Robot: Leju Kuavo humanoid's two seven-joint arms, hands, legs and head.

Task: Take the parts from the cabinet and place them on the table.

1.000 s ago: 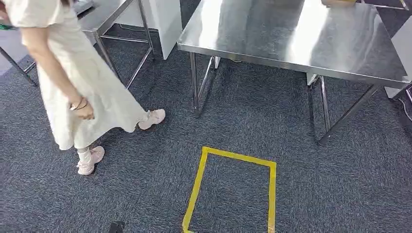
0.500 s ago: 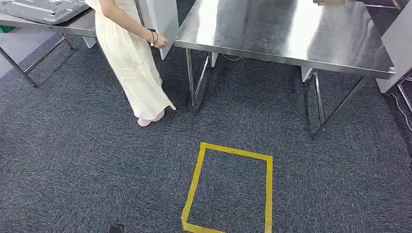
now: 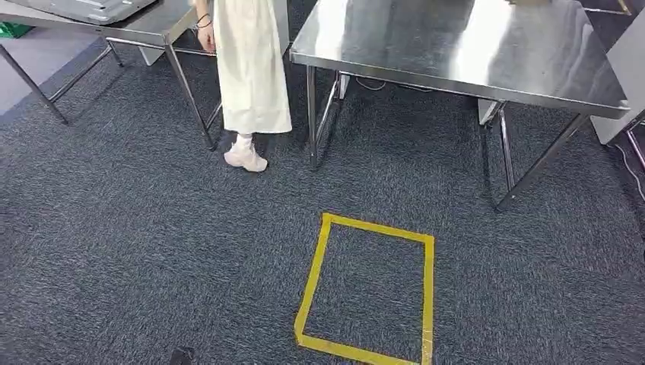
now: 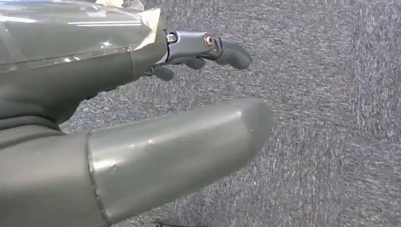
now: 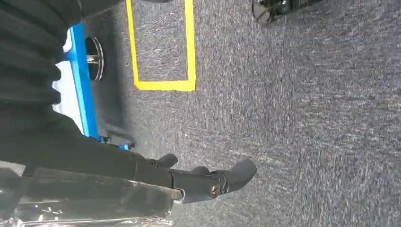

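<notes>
Carpet is what I see most of from the head camera: a shiny table [image 3: 464,53] stands ahead on dark grey carpet [image 3: 137,251], and a second steel table [image 3: 144,26] stands off to the left with a grey tray [image 3: 91,7] on it. A person in a long cream dress [image 3: 251,65] and pale shoes stands between the two tables, close to the left one. On the carpet in front of the robot lies a rectangle of yellow tape [image 3: 369,289]. I cannot make out any parts or a cabinet.

My left hand [image 4: 142,118] hangs over bare carpet, thumb and fingers [image 4: 227,52] apart, nothing between them. My right hand [image 5: 189,182] also hangs over the carpet, its fingers [image 5: 236,175] stretched out and holding nothing; the yellow tape shows beyond it, beside a blue frame [image 5: 82,80].
</notes>
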